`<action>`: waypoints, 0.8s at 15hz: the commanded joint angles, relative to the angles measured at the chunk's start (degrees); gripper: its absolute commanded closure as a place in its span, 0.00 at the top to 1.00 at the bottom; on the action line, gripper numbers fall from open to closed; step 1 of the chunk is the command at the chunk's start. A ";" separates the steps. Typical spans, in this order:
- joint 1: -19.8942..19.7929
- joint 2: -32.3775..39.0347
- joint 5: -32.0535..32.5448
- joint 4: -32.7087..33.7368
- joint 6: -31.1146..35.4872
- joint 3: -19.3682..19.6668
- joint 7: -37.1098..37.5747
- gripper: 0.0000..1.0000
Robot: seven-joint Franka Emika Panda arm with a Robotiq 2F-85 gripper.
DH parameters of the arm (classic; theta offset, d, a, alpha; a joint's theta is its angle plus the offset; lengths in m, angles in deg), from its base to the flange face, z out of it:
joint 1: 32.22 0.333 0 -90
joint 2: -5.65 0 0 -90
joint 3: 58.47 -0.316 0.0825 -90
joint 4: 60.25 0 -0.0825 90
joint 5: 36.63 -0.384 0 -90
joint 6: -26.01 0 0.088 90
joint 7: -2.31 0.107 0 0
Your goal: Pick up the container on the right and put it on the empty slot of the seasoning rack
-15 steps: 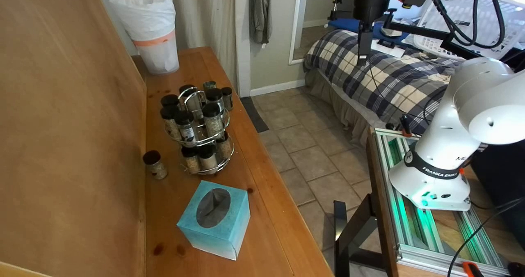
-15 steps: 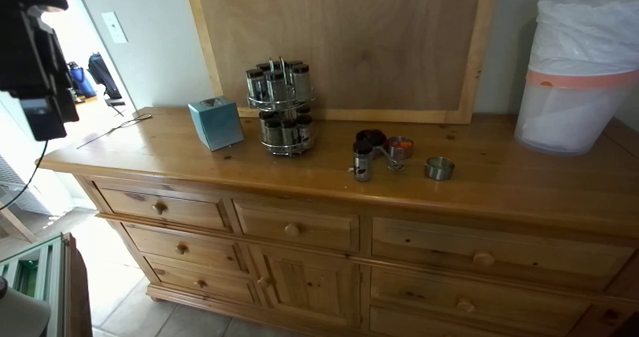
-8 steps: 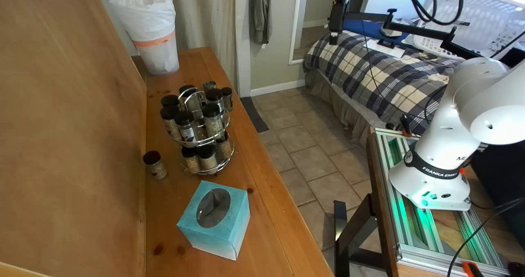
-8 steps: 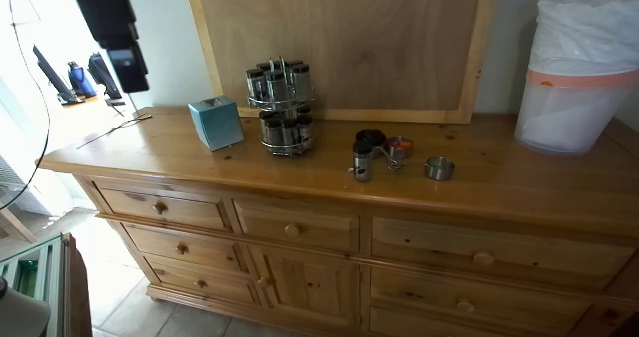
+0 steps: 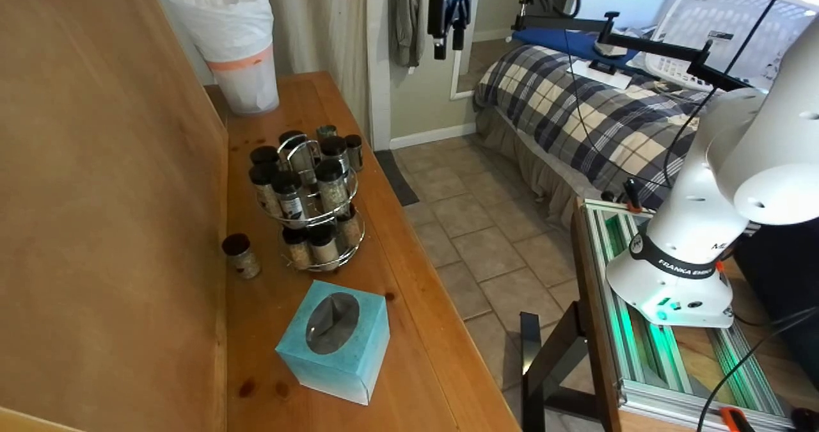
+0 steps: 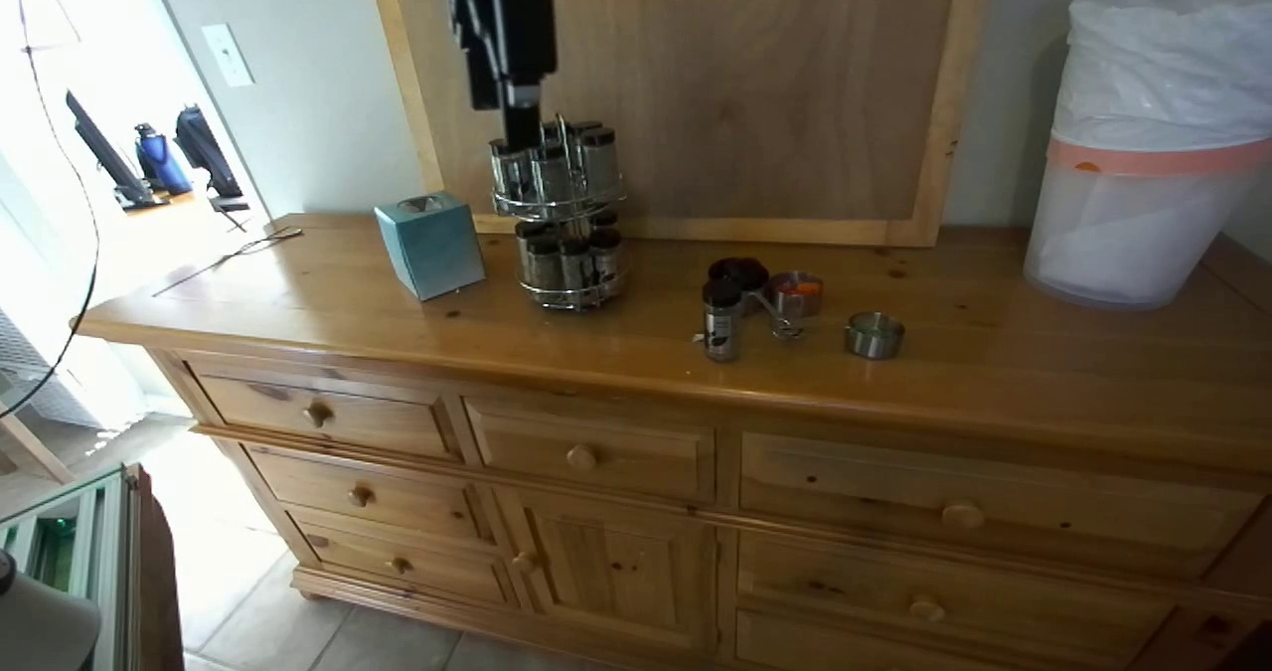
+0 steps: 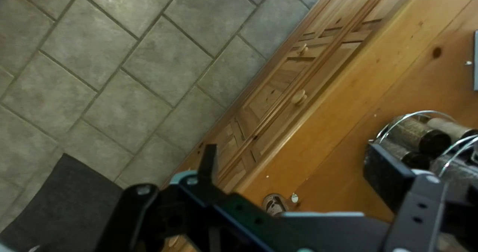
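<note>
The seasoning rack (image 5: 320, 217) is a two-tier chrome carousel with black-lidded glass jars and a loop handle. It also shows in an exterior view (image 6: 574, 298) and partly at the right of the wrist view (image 7: 414, 114). The container (image 6: 721, 321), a black-lidded jar, stands upright right of the rack; it shows beyond the rack in an exterior view (image 5: 354, 153) and partly behind my finger linkage in the wrist view (image 7: 274, 204). My gripper (image 5: 450, 38) is open and empty, raised above dresser height. It overlaps the rack's top in an exterior view (image 6: 502, 94).
A teal tissue box (image 5: 336, 342) and a loose jar (image 5: 242, 257) stand beside the rack. Metal measuring cups (image 6: 874, 336) and a dark round object (image 6: 738, 273) lie near the container. A lined bin (image 6: 1143, 204) stands at the far end; a wooden panel (image 6: 696, 75) backs the dresser.
My gripper has swung away from the bed toward the dresser, moving leftward in one picture and rightward in the other. It has turned, so both fingers show apart. The objects on the dresser have not moved.
</note>
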 commanded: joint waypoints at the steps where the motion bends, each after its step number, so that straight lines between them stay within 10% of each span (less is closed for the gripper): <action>1: -1.81 11.64 -3.37 11.54 -2.32 0.02 -0.65 1.00; 8: -5.38 27.67 -11.27 23.41 2.43 -1.50 8.29 1.00; 12: -5.19 24.62 -8.01 19.20 2.56 -1.91 5.63 1.00</action>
